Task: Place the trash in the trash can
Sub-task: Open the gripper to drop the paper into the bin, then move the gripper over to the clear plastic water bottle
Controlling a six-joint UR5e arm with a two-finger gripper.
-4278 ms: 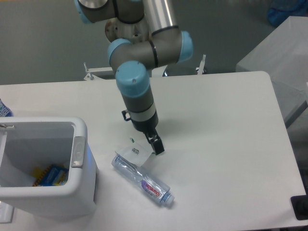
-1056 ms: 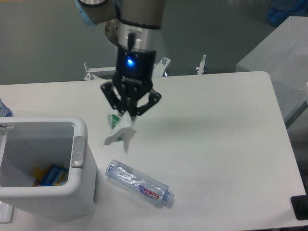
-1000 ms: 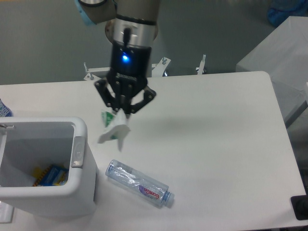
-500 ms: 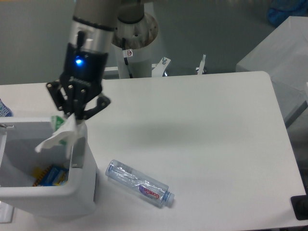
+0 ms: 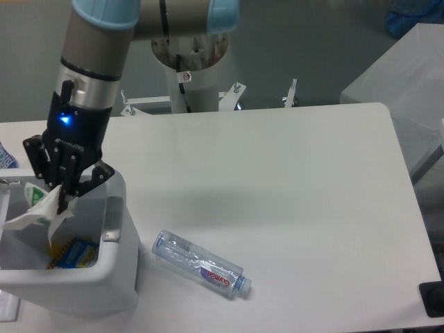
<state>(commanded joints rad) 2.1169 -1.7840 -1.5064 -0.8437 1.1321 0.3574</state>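
The wrapper [image 5: 36, 209] hangs pinched in the claw [image 5: 61, 196], directly above the open trash can [image 5: 114, 277] at the surface's front-left corner; release drops it straight down. The bottle [image 5: 201, 264] lies right of the can, long axis running diagonally toward the front edge.
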